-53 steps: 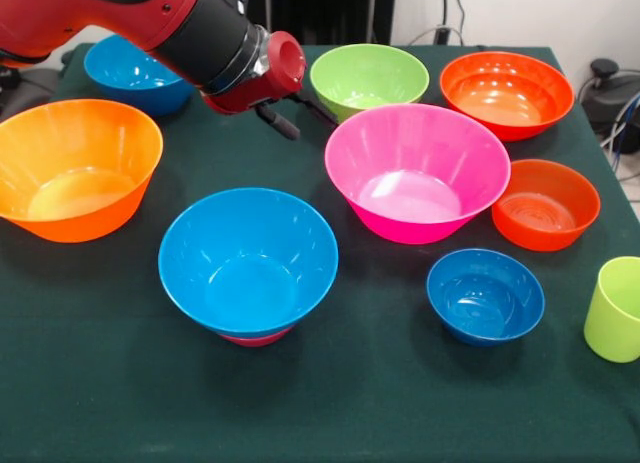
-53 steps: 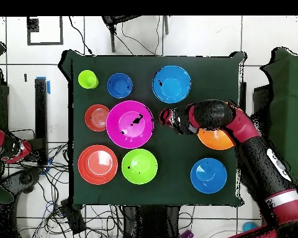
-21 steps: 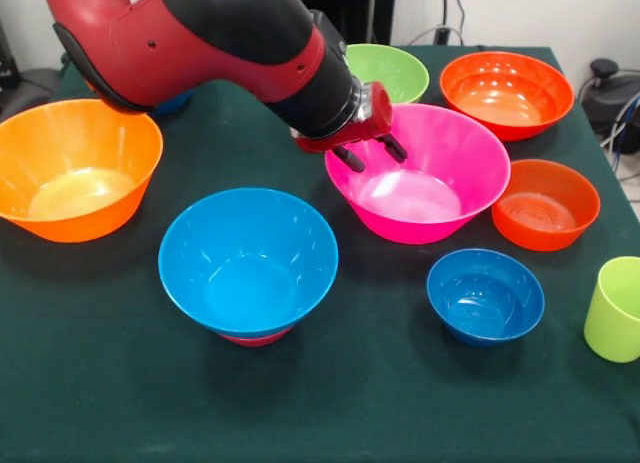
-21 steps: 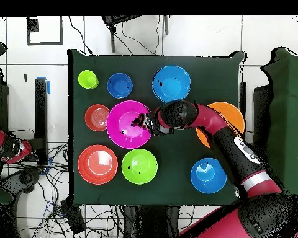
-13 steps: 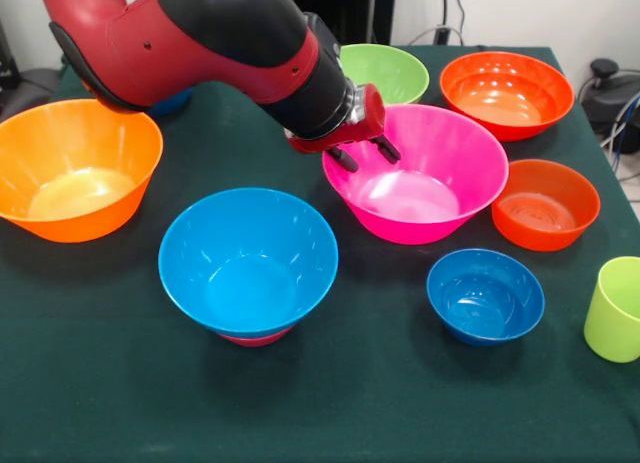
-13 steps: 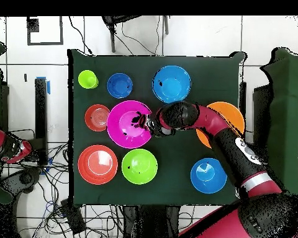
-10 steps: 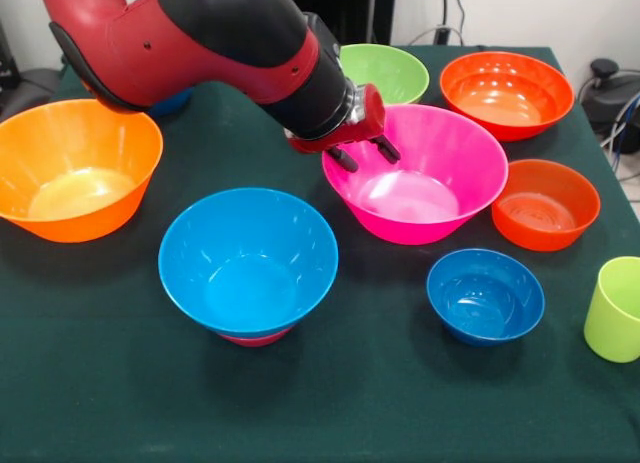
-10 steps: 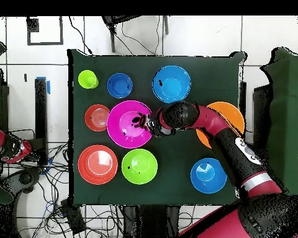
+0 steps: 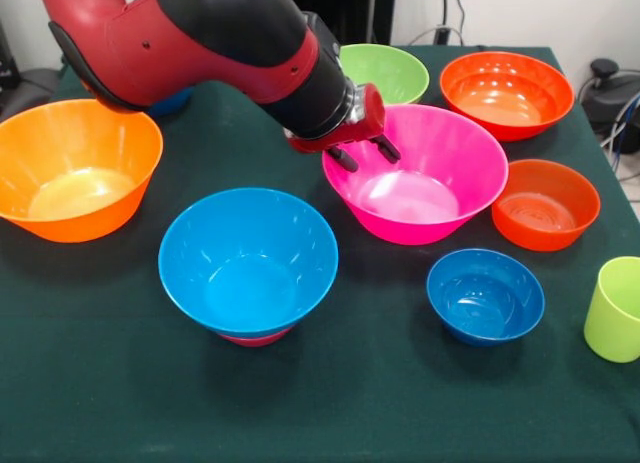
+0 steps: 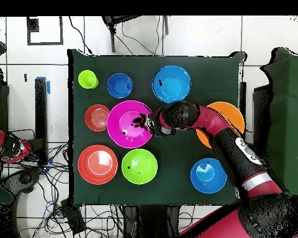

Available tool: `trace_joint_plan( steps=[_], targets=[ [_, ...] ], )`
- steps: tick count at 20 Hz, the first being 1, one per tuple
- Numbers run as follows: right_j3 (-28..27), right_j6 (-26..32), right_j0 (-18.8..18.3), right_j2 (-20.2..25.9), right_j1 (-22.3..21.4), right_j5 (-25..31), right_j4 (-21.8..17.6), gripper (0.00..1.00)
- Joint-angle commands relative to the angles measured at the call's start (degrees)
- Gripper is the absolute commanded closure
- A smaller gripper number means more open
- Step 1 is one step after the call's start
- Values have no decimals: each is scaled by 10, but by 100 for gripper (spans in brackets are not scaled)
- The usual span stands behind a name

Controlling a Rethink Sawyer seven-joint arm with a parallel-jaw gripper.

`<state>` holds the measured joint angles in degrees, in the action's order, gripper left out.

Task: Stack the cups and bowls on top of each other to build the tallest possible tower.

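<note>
Front view: claw (image 9: 362, 153) has moved down to pink bowl's (image 9: 440, 198) rim.

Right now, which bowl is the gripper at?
The large pink bowl: the gripper is at its rim, both fingers inside. No other bowl touches it.

You're looking at a table (image 9: 120, 403) covered in dark green cloth (image 10: 176, 186), standing on a floor of pale tiles (image 10: 195, 40) with dark grout lines. From above, a tangle of black cables (image 10: 52, 186) sprawls over the floor left of the table and along its near edge. In the front view, a white wall (image 9: 520, 13) runs behind the far right corner, with a dark panel (image 9: 330, 8) beside it.
</note>
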<state>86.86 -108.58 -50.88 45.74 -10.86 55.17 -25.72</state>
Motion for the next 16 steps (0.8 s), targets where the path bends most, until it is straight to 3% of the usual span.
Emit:
trace_joint_plan(
  steps=[1, 16],
  targets=[
    [-30, 34, 7, -14, -22, -13, 8, 0],
    [-32, 55, 7, -21, -42, 17, 21, 0]
  ],
)
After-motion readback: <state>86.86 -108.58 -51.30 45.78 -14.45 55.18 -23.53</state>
